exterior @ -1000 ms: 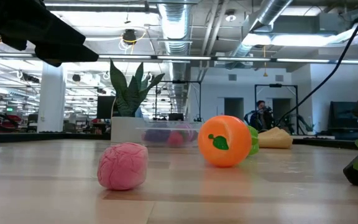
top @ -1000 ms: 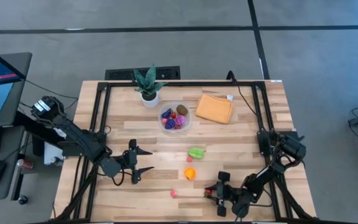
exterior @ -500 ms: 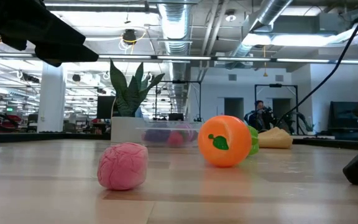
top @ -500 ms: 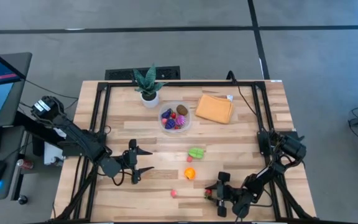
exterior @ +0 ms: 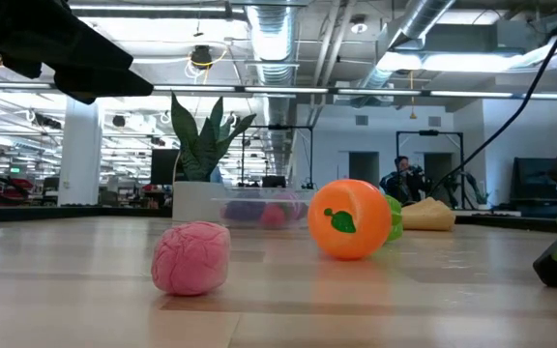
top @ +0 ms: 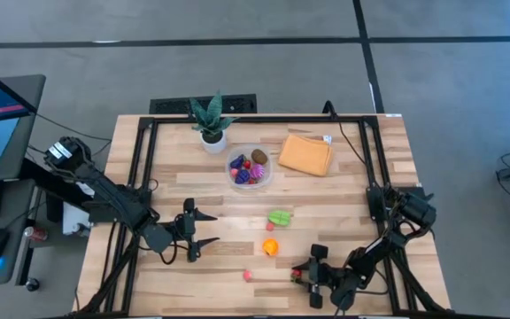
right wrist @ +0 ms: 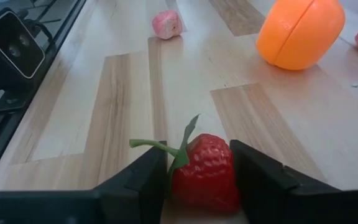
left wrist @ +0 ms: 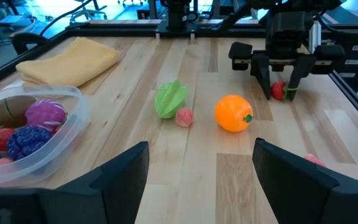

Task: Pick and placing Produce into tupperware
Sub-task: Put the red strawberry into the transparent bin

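The clear round tupperware (top: 267, 175) stands at the table's far middle and holds several toy produce pieces, purple, brown, magenta and red. Loose on the table lie a green piece (top: 279, 217), an orange (top: 271, 247), a small pink piece (top: 247, 276) and a red strawberry (right wrist: 205, 174) with a green leaf. My right gripper (top: 303, 274) is near the front edge, shut on the strawberry. My left gripper (top: 204, 234) hovers open at the left, empty, pointing toward the orange (left wrist: 233, 113). My right gripper pinches the strawberry's two sides (right wrist: 224, 168) between its two fingers (right wrist: 260, 177), with the green leaf (right wrist: 180, 149) against one finger. The fingers come slanting down from the table's right side. The strawberry sits low at the tabletop; whether it rests there I cannot tell.
A folded orange cloth (top: 305, 154) lies at the far right beside the tub. A potted plant (top: 211, 124) stands at the far left of it. A tiny pink piece (left wrist: 184, 117) lies by the green one. Bare wood lies between the two grippers.
The strawberry between my right gripper's fingers has tipped a little in the low view. Both arms have kept their places.
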`<move>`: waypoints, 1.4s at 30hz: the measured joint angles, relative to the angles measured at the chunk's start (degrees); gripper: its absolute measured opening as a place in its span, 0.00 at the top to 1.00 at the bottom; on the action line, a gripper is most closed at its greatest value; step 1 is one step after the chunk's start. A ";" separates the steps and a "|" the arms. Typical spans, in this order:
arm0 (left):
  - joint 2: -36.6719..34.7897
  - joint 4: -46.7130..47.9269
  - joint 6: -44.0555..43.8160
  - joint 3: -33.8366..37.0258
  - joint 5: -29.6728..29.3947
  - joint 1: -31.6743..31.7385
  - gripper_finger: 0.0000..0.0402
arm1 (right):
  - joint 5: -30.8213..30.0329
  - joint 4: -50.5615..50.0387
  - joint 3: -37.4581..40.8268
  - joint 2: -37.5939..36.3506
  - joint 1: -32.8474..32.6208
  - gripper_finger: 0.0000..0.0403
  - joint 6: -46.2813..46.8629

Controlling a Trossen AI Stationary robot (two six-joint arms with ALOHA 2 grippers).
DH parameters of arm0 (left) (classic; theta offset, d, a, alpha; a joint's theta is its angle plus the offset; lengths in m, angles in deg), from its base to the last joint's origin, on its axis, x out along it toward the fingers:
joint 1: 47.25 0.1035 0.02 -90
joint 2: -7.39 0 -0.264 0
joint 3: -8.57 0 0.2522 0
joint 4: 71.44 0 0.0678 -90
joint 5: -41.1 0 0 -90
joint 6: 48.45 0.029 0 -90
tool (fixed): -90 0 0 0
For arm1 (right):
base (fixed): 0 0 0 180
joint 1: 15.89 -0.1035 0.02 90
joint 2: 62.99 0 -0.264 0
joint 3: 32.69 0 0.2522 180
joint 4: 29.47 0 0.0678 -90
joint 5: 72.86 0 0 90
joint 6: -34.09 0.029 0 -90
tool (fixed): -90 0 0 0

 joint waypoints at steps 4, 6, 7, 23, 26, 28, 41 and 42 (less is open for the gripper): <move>0.00 0.02 -0.01 0.00 -0.02 0.02 0.31 | 0.00 0.00 0.00 0.00 0.02 0.53 -0.08; 0.00 0.00 -0.01 0.00 0.00 0.01 0.31 | 0.01 0.10 0.00 0.00 0.02 0.54 -0.41; 0.00 0.01 -0.01 0.00 0.00 0.02 0.31 | 0.02 0.19 0.00 0.00 0.02 0.54 -0.48; 0.00 0.02 0.01 0.00 0.39 0.00 0.31 | -0.37 2.62 0.04 -2.09 0.02 0.56 -6.55; 0.00 0.02 0.01 0.00 0.39 0.00 0.31 | -0.82 2.43 0.04 -4.32 0.02 0.56 -9.83; 0.00 0.03 0.03 0.00 0.47 0.00 0.31 | -1.93 1.55 0.04 -6.33 0.02 0.56 -12.13; 0.00 0.13 1.76 0.00 1.62 0.00 0.31 | -5.33 -7.89 0.02 -18.37 5.25 0.56 -25.64; 0.00 0.12 1.87 0.00 1.63 -0.03 0.31 | -5.35 -8.28 0.02 -18.81 6.11 0.55 -26.49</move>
